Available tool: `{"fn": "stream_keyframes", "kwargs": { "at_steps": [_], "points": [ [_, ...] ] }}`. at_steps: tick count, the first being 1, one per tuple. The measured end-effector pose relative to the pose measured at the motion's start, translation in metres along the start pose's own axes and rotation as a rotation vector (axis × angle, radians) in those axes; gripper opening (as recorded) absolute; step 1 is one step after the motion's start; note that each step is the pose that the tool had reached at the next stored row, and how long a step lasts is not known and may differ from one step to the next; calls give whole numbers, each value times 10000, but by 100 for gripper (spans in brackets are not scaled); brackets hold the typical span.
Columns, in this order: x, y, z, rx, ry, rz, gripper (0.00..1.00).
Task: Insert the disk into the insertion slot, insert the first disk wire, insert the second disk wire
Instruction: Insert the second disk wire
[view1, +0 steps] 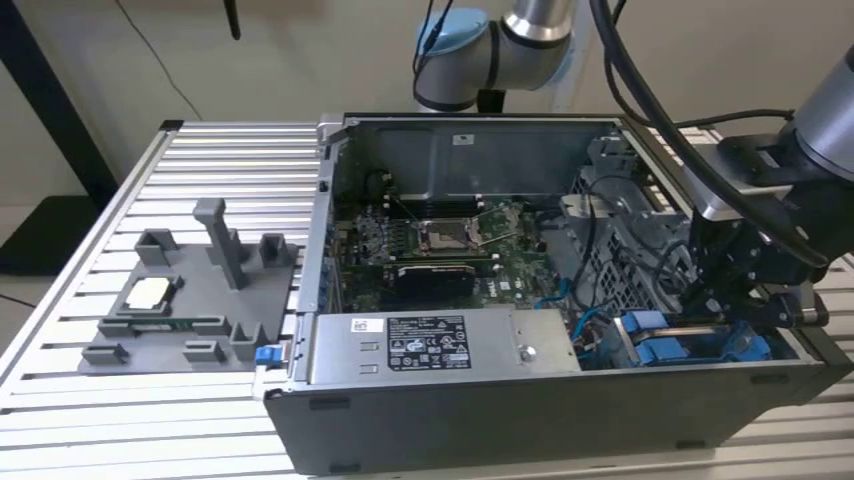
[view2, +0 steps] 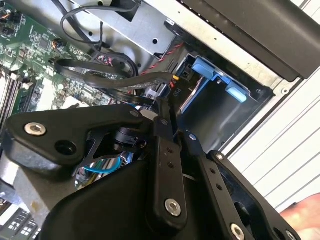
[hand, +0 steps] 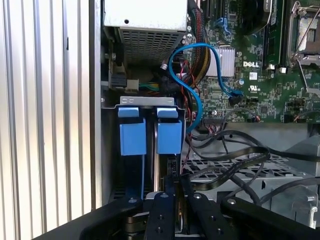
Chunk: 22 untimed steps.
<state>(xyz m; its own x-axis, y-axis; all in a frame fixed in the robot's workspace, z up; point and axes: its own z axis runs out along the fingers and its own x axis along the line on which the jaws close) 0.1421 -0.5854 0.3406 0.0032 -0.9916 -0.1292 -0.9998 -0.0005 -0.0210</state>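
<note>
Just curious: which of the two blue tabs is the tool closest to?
The blue tab beside the looping blue cable; the other sits against the case wall.

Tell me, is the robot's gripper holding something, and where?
Cannot tell: the gripper sits by the blue-framed disk, among black wires, and any hold is hidden.
</note>
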Motion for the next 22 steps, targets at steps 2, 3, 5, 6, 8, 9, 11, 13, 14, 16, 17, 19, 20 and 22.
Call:
{"fn": "stream_keyframes", "kwargs": {
  "at_steps": [2,3,5,6,8,9,11,13,14,16,17,19,20,22],
  "points": [
    [0,1,3,3,-1,0,16],
    [0,2,4,5,1,0,16],
    [0,3,10,8,4,1,16],
    [2,3,18,10,5,2,16],
    [5,4,37,14,11,5,16],
    [5,5,45,15,11,7,16],
    [7,6,61,18,-14,9,18],
    [7,6,55,16,-46,9,24],
    [6,6,52,16,-85,10,24],
    [2,5,21,15,-153,13,24],
    [-1,5,-2,15,-174,13,24],
    [-7,4,-47,13,-221,15,24],
    [-10,4,-73,13,-239,15,24],
    [-14,3,-112,11,-268,16,24]
  ]
}}
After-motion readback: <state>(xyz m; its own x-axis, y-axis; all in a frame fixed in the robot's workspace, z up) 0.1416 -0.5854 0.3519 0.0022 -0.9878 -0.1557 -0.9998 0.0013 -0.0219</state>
